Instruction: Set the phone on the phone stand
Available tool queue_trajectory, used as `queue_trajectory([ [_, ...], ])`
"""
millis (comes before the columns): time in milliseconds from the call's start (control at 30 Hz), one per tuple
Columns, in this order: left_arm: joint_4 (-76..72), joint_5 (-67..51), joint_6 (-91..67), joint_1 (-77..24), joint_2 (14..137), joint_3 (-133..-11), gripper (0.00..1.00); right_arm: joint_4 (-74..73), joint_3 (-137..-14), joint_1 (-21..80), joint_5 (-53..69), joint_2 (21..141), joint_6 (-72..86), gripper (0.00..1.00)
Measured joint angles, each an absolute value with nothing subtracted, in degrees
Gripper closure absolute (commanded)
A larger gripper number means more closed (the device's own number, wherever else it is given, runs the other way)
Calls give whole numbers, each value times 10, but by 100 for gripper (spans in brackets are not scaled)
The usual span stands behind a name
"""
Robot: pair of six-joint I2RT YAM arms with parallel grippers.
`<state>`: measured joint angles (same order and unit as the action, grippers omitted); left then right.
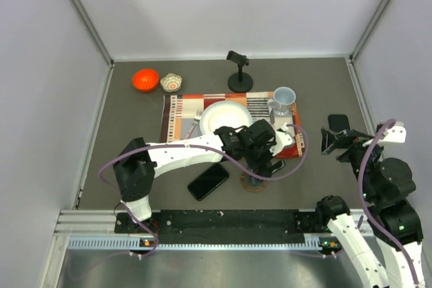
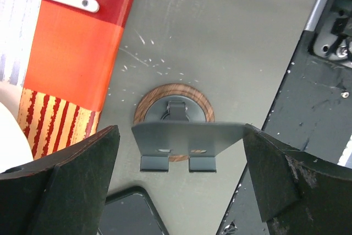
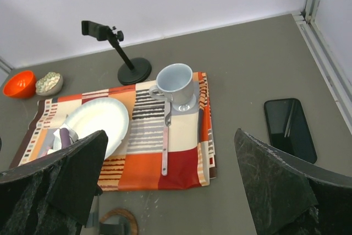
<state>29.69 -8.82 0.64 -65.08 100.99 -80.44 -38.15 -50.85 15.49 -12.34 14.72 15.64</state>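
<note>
Here the left gripper [image 1: 260, 161] hangs over the phone stand [image 1: 254, 181] just below the centre of the top view, with its jaws spread wide and nothing held. In the left wrist view the stand's grey plate [image 2: 187, 137] fills nearly all the gap between the two black fingers [image 2: 82, 169], and its round brown base [image 2: 174, 88] shows above the plate in the frame. The plate's right corner comes right up to the right finger, and whether they touch I cannot tell.

The phone [image 1: 208, 181] lies flat on the grey table [image 1: 135, 139], slanted, just left of the stand and apart from it. One of its corners shows at the bottom edge of the left wrist view [image 2: 129, 213]. A second phone [image 1: 338, 122], also black, lies flat at the right of the top view, just above the right gripper [image 1: 333, 141]. That gripper is likewise wide apart and empty, and in its own view the second phone [image 3: 290, 129] sits at the right, above its right finger.

Above the stand, a striped orange placemat [image 1: 182, 123] carries a white plate [image 1: 223, 116] and a pale mug [image 1: 283, 101]. A black post with a clamp head [image 1: 239, 75] stands above the placemat. An orange bowl [image 1: 145, 79] and a small patterned bowl [image 1: 171, 82] sit side by side at the upper left
</note>
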Motion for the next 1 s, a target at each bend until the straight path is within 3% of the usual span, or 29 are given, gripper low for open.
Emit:
queue_trajectory([
  [400,312,-79,33,-653,1017,-805,2,-373,-494,155,-126,150,150,1],
  [667,313,-97,38,-653,1022,-805,16,-373,-494,155,-126,150,149,1],
  [867,312,-100,40,-653,1022,-806,35,-367,-491,155,-126,150,149,1],
  [1000,312,-96,37,-653,1022,-806,63,-362,-487,155,-126,150,150,1],
])
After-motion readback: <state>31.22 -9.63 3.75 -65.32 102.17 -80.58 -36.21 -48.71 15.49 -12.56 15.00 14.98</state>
